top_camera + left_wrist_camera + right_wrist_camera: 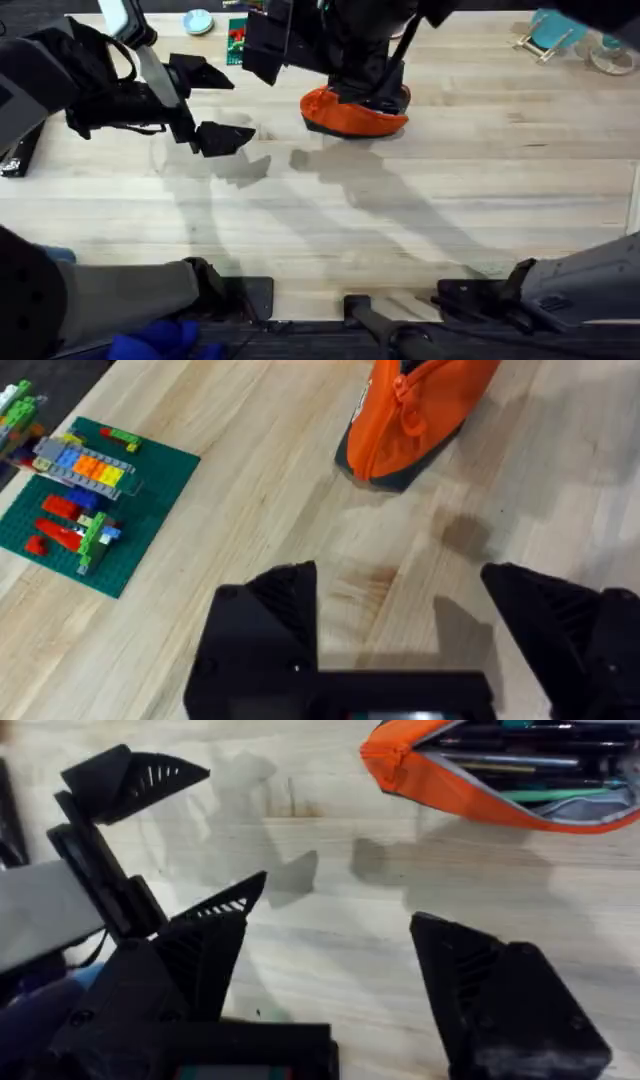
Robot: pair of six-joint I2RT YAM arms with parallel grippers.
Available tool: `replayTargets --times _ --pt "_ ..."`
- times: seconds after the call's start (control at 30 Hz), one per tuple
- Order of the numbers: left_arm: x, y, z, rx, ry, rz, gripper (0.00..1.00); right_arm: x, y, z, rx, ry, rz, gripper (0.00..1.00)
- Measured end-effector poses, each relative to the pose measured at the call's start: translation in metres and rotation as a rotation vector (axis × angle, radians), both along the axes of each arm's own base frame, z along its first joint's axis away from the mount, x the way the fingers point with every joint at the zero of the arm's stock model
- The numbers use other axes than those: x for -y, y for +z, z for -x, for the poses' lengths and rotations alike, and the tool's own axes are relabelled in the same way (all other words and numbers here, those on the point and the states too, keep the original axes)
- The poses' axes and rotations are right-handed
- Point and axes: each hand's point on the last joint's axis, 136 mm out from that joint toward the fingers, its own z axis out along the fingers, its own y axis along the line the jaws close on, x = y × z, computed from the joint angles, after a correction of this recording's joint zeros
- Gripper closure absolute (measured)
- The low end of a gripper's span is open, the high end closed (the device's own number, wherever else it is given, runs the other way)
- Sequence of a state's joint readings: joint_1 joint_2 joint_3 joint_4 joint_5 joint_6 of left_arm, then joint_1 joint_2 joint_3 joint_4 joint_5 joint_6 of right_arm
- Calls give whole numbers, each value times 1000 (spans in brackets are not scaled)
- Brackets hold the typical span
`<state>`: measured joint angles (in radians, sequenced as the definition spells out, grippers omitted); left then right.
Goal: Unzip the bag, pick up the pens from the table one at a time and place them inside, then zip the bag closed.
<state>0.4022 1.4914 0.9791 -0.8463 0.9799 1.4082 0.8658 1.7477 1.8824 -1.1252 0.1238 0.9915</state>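
Note:
The orange bag (pixel 352 115) with a dark bottom band lies on the table (pixel 420 210) at mid-back, partly under my raised right arm. In the right wrist view the bag (pixel 400 760) gapes unzipped, and several slim pens (pixel 520 765), dark and green, lie inside it. My right gripper (pixel 330 1010) is open and holds nothing, hovering beside the bag's end. My left gripper (pixel 215 100) is open and holds nothing, left of the bag and apart from it. From the left wrist, the left gripper (pixel 410 630) hangs over bare wood, with the bag (pixel 420 410) ahead of it.
A green brick baseplate (pixel 90 500) with coloured bricks lies near the back edge, left of the bag. A round blue-and-white object (pixel 198 22) sits at the back. Teal items (pixel 560 30) stand at the far right corner. A black object (pixel 20 150) lies at the left edge.

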Motion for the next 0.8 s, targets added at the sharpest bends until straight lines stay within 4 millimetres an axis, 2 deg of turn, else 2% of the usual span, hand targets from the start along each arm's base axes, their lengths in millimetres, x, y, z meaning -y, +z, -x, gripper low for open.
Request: replayTargets --times 0.43,0.8 --pt "0 0 0 6 -4 -3 8 6 1 -11 47 -106 19 4" --pt "0 0 0 6 -4 -3 7 -10 -43 -21 -6 -108 89 4"
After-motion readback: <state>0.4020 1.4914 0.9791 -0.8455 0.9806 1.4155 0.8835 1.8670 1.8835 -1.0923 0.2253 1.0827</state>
